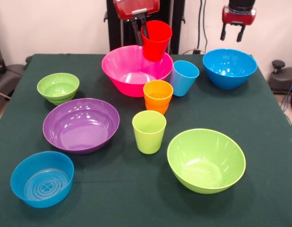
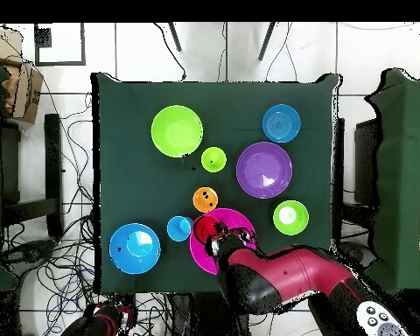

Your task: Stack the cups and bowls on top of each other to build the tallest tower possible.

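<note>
Over the pink bowl (image 1: 135, 71), at the desk's (image 1: 259, 142) far edge in the front view, we see the claw (image 1: 142, 29) pinching the red cup (image 1: 156, 40) by its rim, one finger inside and one outside. The cup hangs upright, mouth up, clear of the bowl's floor; from overhead it sits above the bowl's edge (image 2: 205, 229).

Just beside the pink bowl, toward the desk's middle, we find the orange cup (image 1: 158, 96), and the light blue cup (image 1: 184, 78) leans or stands close against the pink bowl's side. Nearer the middle stands the green cup (image 1: 149, 131), upright and apart from the others.

Toward the far corner on the picture's right rests the big blue bowl (image 1: 229, 68). Toward the near edge on that side lies the big green bowl (image 1: 206, 160). On the other side we count the small green bowl (image 1: 58, 87) near the far edge, the purple bowl (image 1: 81, 125) toward the middle, and the small blue bowl (image 1: 42, 178) by the near corner, with rings showing inside its base.

All bowls sit mouth up, each alone on the green cloth; nothing is nested in anything yet, so we see no tower.
</note>
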Controlling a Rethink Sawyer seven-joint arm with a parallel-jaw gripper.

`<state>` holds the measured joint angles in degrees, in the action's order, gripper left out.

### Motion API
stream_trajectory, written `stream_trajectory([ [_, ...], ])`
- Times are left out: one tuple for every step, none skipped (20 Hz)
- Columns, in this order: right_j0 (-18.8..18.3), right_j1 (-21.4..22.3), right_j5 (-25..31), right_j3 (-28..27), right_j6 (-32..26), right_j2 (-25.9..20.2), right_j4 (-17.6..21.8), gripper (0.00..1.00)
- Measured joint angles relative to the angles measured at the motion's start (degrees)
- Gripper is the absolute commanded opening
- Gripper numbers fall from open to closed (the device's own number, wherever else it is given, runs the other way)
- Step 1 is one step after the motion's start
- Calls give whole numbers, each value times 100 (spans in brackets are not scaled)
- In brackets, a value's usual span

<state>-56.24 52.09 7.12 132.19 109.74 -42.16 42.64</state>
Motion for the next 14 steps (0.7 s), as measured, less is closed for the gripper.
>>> stream_trajectory([
  [12,1,0,0,0,0,0,0],
  [60,5,0,1,0,0,0,0],
  [86,10,0,1,0,0,0,0],
  [100,14,0,1,0,0,0,0],
  [121,21,0,0,0,0,0,0],
  [150,33,0,1,0,0,0,0],
  [160,38,0,1,0,0,0,0],
  [196,58,0,1,0,0,0,0],
  [227,78,0,1,0,0,0,0],
  [245,92,0,1,0,-1,0,0],
  [260,107,0,1,0,0,0,0],
  [279,131,0,1,0,0,0,0],
  [286,142,0,1,0,0,0,0],
  [295,154,0,1,0,0,0,0],
])
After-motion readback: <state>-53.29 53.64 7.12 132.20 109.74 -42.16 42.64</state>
